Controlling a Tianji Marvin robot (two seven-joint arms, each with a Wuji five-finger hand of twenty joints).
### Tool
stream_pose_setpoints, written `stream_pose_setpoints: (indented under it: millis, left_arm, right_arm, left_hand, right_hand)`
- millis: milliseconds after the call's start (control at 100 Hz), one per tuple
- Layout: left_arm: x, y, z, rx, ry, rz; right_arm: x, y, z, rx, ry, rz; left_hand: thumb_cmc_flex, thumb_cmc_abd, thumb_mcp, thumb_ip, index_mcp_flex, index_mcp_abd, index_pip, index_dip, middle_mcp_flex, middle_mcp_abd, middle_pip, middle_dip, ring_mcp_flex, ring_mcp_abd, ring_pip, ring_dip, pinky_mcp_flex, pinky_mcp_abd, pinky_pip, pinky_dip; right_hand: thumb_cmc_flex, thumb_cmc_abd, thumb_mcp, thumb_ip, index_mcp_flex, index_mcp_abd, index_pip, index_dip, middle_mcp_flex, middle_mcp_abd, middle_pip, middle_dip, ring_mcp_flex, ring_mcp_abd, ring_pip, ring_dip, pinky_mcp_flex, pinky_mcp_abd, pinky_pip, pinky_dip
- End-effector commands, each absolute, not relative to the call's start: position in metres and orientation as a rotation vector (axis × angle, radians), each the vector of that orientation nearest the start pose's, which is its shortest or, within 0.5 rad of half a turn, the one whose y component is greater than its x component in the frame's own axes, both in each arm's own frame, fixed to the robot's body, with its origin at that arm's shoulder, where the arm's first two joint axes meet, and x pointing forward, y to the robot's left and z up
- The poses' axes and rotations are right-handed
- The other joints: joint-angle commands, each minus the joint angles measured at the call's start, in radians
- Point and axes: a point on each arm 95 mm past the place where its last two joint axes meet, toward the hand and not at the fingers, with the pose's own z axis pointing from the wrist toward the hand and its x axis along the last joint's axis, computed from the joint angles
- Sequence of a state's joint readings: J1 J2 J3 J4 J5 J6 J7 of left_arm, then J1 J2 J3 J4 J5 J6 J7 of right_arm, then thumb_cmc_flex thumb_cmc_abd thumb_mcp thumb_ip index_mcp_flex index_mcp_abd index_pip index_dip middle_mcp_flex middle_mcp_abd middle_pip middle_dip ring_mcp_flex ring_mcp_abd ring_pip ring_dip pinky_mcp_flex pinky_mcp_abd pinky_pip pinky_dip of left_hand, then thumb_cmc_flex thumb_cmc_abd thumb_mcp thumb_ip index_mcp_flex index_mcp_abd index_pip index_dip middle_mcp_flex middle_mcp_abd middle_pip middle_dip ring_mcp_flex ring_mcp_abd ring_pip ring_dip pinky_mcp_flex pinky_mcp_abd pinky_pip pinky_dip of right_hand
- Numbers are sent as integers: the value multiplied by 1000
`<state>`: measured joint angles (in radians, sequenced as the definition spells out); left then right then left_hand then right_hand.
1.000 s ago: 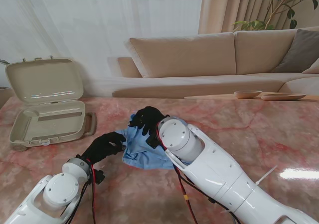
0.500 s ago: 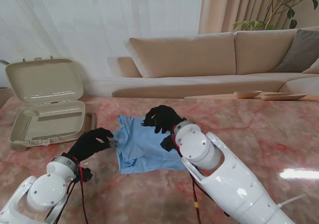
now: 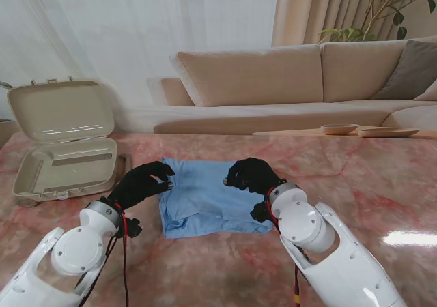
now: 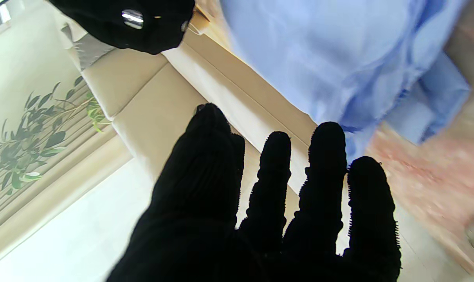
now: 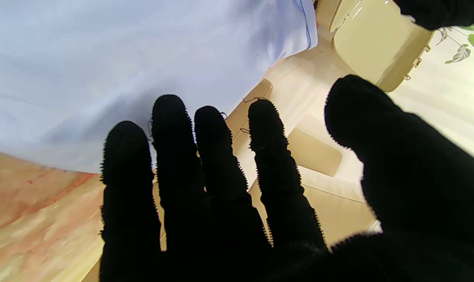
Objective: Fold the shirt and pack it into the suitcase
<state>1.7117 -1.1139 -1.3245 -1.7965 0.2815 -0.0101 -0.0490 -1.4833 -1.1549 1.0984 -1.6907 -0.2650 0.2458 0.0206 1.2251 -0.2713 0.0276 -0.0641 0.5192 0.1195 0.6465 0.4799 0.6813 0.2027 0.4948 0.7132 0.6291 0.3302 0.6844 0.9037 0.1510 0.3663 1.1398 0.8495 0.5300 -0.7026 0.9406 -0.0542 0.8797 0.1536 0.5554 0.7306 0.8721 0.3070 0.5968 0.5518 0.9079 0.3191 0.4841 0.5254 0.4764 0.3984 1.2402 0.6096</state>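
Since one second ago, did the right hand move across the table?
Yes. The right hand went toward the robot's right, away from the suitcase, and now sits over the right part of the shirt.

Both white arms rise from the near corners and converge toward the table's middle. Left hand (image 3: 143, 184), black-gloved, palm down, fingers (image 4: 327, 156) extended and slightly spread, holding nothing. Right hand (image 3: 251, 175), black-gloved, palm down, fingers (image 5: 170, 129) extended side by side, thumb set apart, grasping nothing.
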Motion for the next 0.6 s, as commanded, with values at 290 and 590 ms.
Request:
stream_pose_setpoints:
  millis: [290,590]
  left_arm:
    - [389,-21,-321,-1985,1141,-1996]
    - [403,-16,-347,-2037,1192,-1911]
  right_arm:
    - [406,52,-325,-2318,-1308,-2077]
    - [415,55,-341,-2321,-1337,-2023]
  left_hand:
    - [30,24,-30,16,27,2,-23,-4,6,-1,10,-9,-2,23,-13,-8,3,23,-13,-7]
    - [34,26,-27,18,17,2,-21,-1,6,-4,13,4,-4,20,-9,-5,1,21,-12,-5]
  right_hand:
    - [-23,12,-16,-9,3,-52,65,-57,-8,-63,-62,-33,-133,-105,-183,-136,-184,-170,-206,-119]
    - [-39,-2,19,-24,2,-68,97,-76,-13,-83,-63,-46,-142,-133,-192,-174,-207,-225,-226,-185]
